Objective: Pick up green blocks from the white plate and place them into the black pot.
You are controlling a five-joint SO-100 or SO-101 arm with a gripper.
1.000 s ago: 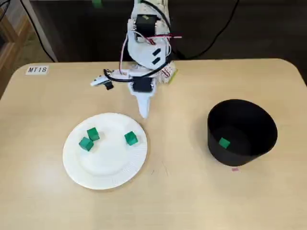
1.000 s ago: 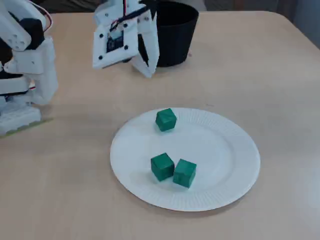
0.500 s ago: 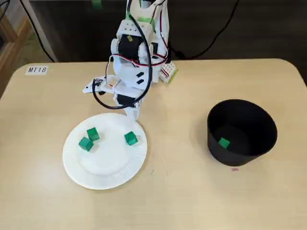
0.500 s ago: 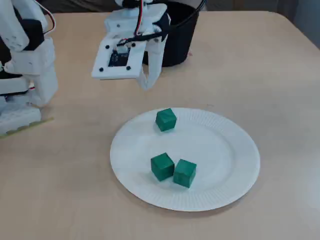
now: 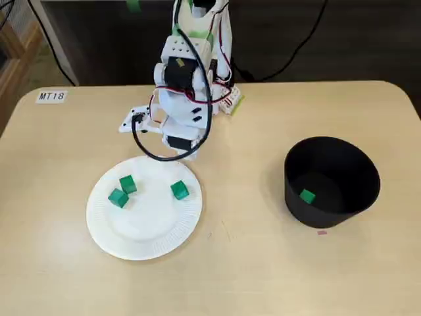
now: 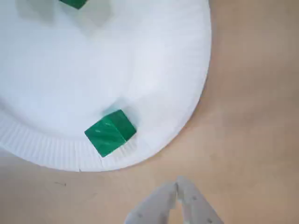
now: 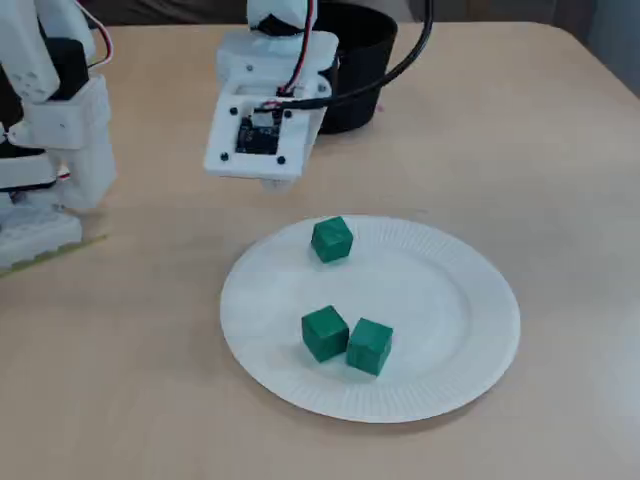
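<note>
Green cubes (image 7: 332,240) on a round, ribbed-rim paper plate (image 7: 445,300)

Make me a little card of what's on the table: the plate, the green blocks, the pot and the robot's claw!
plate: white plate, on the table
blocks on plate: three green; lone block near the rim, paired blocks close together
pot: black pot, one potted block inside
gripper: gripper shut, empty, above the table just off the plate's rim
</note>
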